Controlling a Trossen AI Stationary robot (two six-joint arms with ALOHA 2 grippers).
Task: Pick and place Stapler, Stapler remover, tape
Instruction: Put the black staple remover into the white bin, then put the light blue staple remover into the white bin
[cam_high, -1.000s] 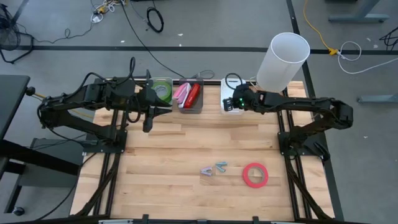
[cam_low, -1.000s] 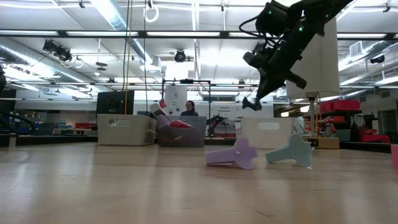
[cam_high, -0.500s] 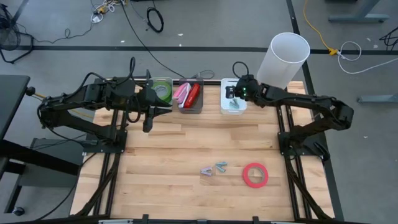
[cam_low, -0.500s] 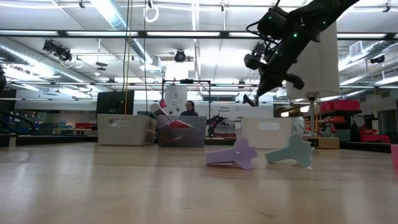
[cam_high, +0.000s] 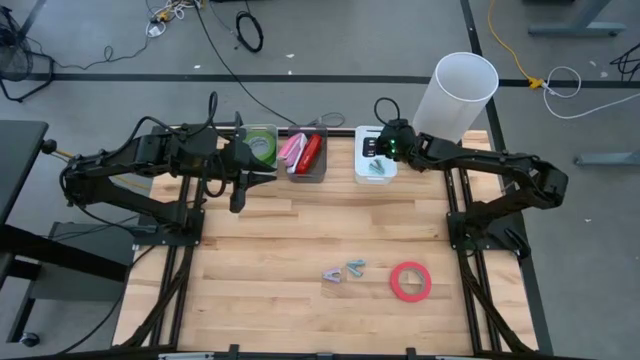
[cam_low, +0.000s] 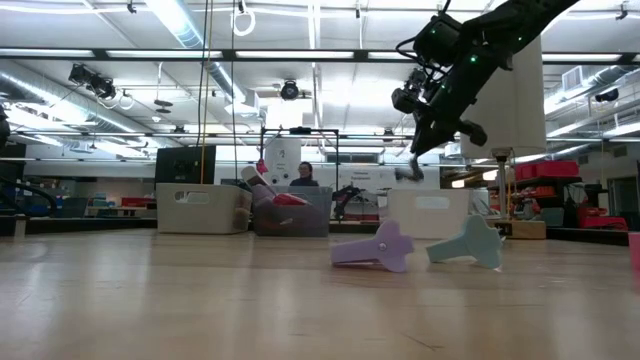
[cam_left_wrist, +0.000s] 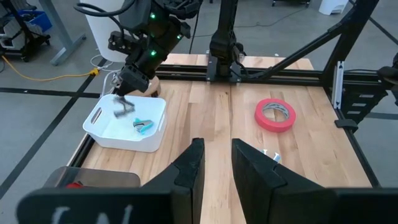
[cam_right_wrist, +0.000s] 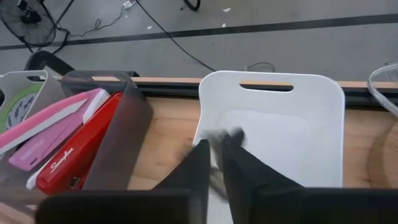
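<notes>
White bin (cam_high: 376, 168) at top centre is receiving a remover (cam_left_wrist: 123, 111) dropping from the right gripper's (cam_left_wrist: 126, 87) parting fingers; two removers (cam_high: 344, 270) and red tape (cam_high: 410, 281) are waiting.

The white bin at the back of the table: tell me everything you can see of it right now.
The white bin is a small rectangular tub, plastic by its look, with rounded corners and a slot handle in one end wall. It stands upright on the table's back edge, next to a grey bin of staplers. One teal staple remover lies inside it. A blurred grey piece shows above its opening, just under the right gripper, which hangs over the bin.
</notes>
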